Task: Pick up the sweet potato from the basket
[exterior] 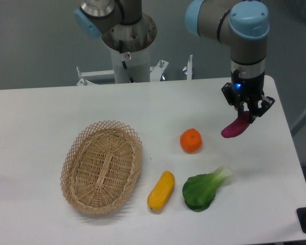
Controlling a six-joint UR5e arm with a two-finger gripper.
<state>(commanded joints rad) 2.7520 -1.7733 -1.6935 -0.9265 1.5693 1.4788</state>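
My gripper (249, 113) is shut on the sweet potato (235, 126), a slim magenta tuber that hangs tilted down to the left from the fingers, above the table at the right. The basket (102, 166), an oval tan wicker one, sits at the left of the table with nothing in it. The gripper is far to the right of the basket.
A round orange fruit (191, 140) lies left of the gripper. A yellow oblong vegetable (161, 191) and a green leafy vegetable (204, 188) lie near the table's front. The robot's base (128, 48) stands at the back. The table's right edge is close to the gripper.
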